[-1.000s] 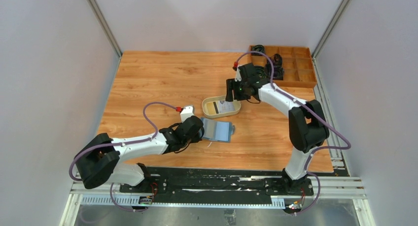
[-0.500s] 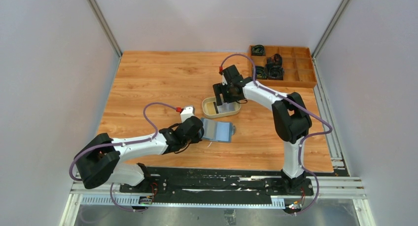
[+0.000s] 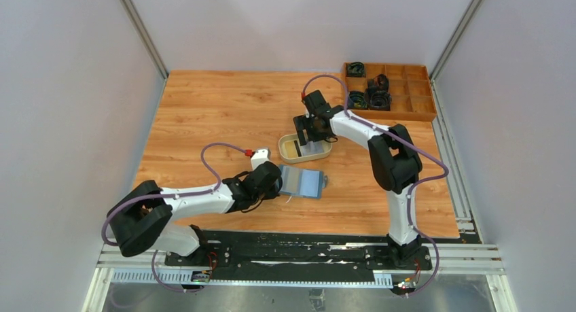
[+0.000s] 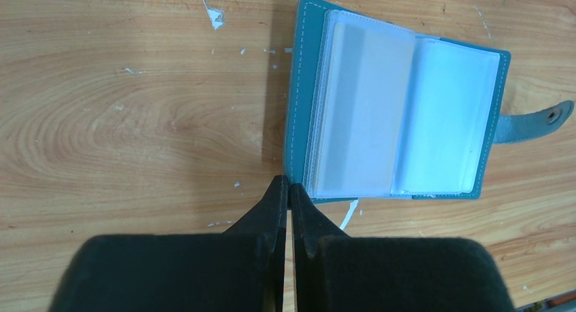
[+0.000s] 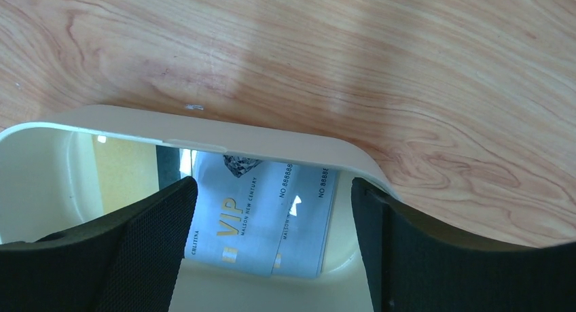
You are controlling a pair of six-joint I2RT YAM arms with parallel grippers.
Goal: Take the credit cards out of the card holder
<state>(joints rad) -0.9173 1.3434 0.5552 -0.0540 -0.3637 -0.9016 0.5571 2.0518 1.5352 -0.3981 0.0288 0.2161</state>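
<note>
The teal card holder (image 3: 302,181) lies open on the table, clear sleeves up. In the left wrist view (image 4: 380,122) its left sleeve looks whitish, and the closing tab (image 4: 536,122) points right. My left gripper (image 3: 277,179) is shut, its tips (image 4: 289,189) at the holder's near left corner. My right gripper (image 3: 307,134) is open over the beige tray (image 3: 285,149). Two whitish VIP credit cards (image 5: 261,217) lie overlapped in the tray (image 5: 272,141) between my open fingers (image 5: 156,223), with a tan card and a dark stripe to their left.
A wooden compartment box (image 3: 407,94) with black parts stands at the back right corner. Grey walls close in the table on the left, back and right. Small white flecks (image 4: 216,14) lie on the wood near the holder.
My right gripper has moved left and down over the tray. The card holder and my left gripper have shifted slightly right.
</note>
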